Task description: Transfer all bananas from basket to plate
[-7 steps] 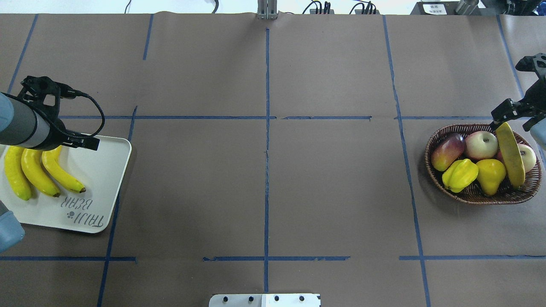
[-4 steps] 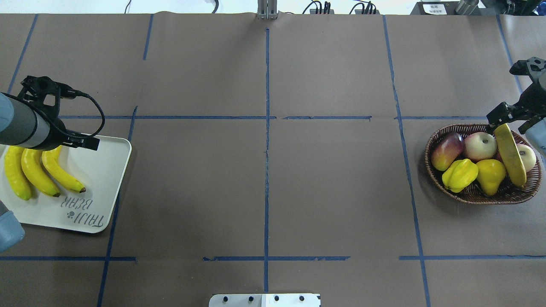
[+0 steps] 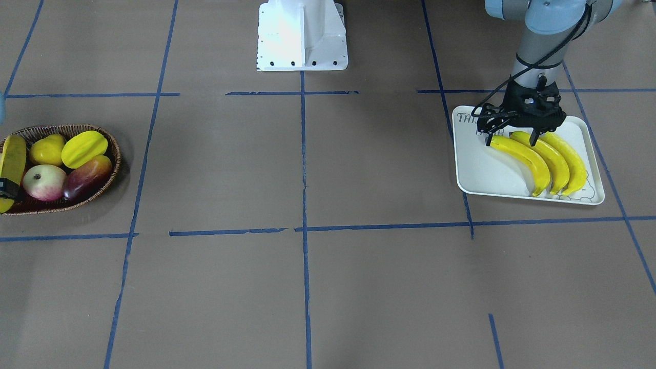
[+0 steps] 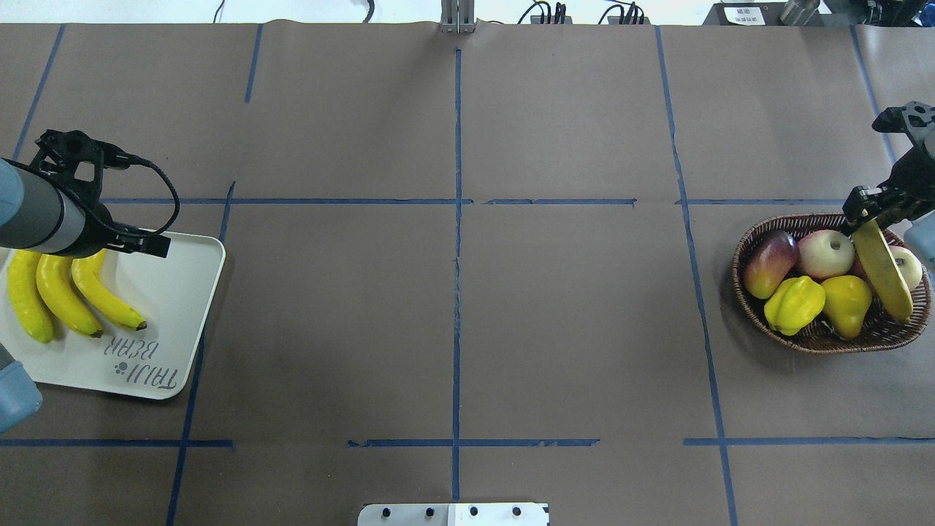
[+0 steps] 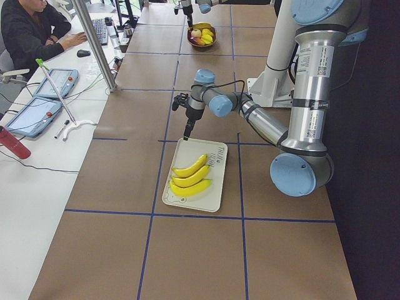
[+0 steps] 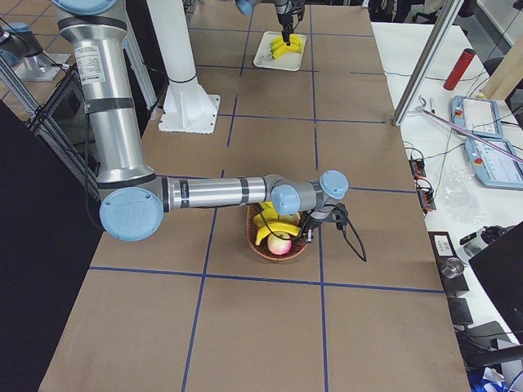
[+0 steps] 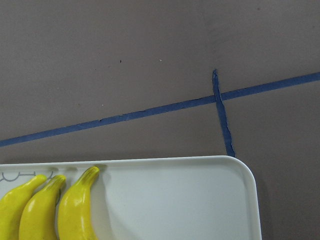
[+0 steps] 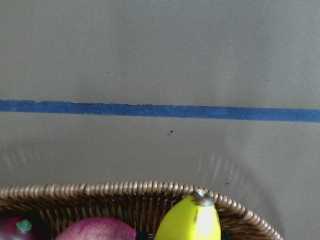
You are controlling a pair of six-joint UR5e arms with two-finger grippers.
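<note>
right tool (image 4: 869, 215): closing on the upper end of the fourth banana (image 4: 885, 274), at the far rim of the basket; the arm comes in from the counter's right edge.
fourth banana: inside the basket, lying tilted across the other fruit, upper end at the far rim, free end reaching the near right rim.
basket (image 4: 833, 345): dark woven oval, on the counter at the robot's right.
basket contents: red-and-green mango (image 4: 771, 256) at the left; pale pink apple (image 4: 825, 254) beside it; a second apple (image 4: 909, 267) partly behind the banana; ridged starfruit (image 4: 792, 303) and yellow pear (image 4: 847, 299) along the near side.
left tool (image 3: 510, 137): released, jaws apart and holding nothing, hanging over the stem ends of the three bananas at the plate's far side.
three bananas (image 3: 552, 163): lying side by side on the plate, curved the same way, touching or nearly so.
plate (image 4: 168, 292): pale rectangular tray with rounded corners, at the robot's left, well apart from the basket; "taiji bear" lettering on its bare near part.
counter (image 4: 570, 329): brown covering marked into squares with blue tape lines (image 4: 456, 292).
</note>
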